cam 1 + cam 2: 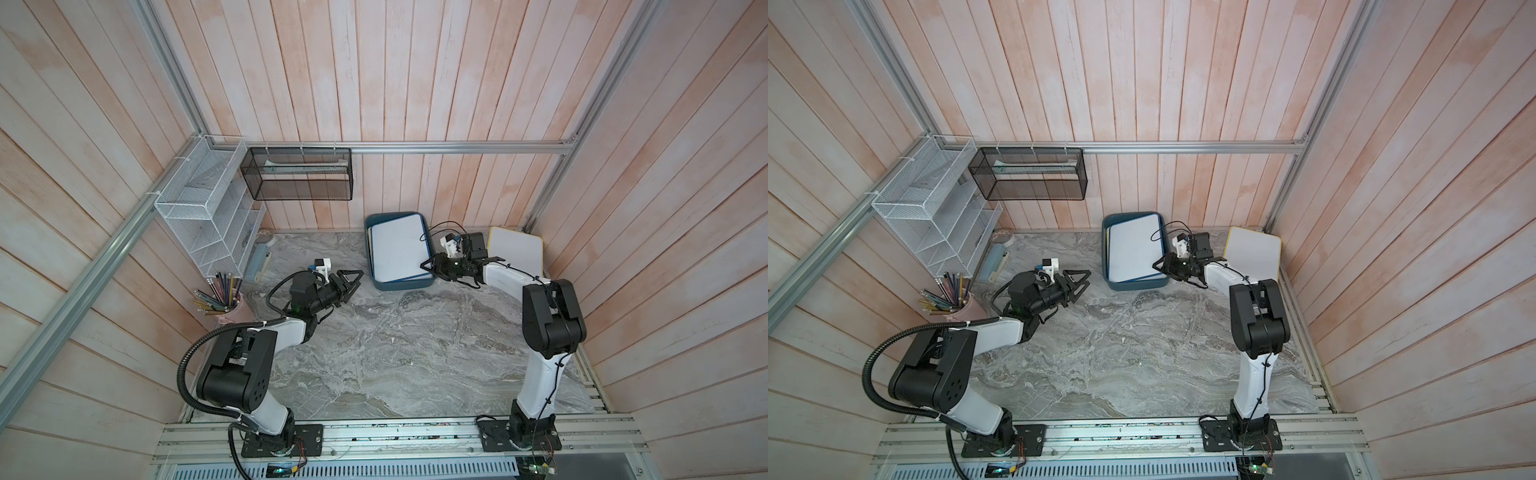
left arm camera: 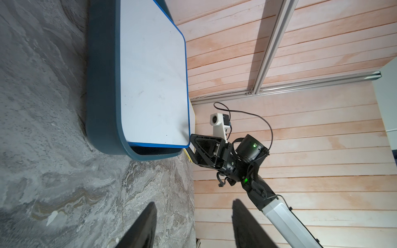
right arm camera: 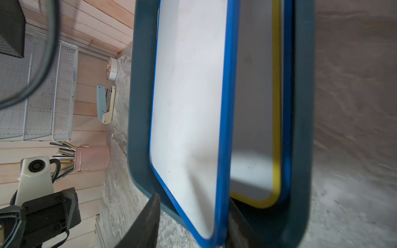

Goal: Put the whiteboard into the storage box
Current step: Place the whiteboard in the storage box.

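The left gripper [image 1: 355, 283] hangs empty and spread over the table [image 1: 415, 357] left of the storage box [image 1: 368, 235] at the table's far edge, in which the blue-rimmed whiteboard [image 1: 399, 245] lies slanted, and the right gripper [image 1: 428, 267], jaws parted around its raised near right corner, should probably back straight out without snagging it.

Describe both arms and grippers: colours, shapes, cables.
White links, black joints on left arm and right arm. Black left gripper and right gripper, triangular skeletal fingers, white camera mounts behind. Ribbed black hose on the left arm; thin tied black cable on the right.
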Action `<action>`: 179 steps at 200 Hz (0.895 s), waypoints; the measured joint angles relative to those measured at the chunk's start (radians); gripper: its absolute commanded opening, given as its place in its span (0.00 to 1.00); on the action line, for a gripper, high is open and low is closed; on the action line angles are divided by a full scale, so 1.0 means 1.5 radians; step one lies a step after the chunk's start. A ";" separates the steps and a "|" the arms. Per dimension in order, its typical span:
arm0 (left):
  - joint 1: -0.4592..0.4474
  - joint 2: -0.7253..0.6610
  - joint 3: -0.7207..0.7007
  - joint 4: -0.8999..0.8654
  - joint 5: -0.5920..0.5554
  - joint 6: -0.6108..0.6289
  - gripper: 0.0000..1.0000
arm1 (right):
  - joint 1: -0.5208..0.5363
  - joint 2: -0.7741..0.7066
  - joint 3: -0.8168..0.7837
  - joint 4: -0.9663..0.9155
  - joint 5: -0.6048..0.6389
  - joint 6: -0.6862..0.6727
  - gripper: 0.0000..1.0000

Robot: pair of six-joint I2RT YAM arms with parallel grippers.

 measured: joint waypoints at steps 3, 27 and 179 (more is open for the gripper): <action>0.000 0.002 0.001 0.000 0.000 0.000 0.58 | -0.002 -0.005 0.000 -0.006 0.003 -0.004 0.47; 0.000 0.008 0.005 0.000 0.001 -0.001 0.58 | -0.016 -0.029 -0.002 -0.024 0.016 -0.021 0.47; 0.001 0.022 0.011 -0.008 0.005 0.021 0.58 | -0.186 -0.042 -0.016 -0.098 0.152 -0.106 0.45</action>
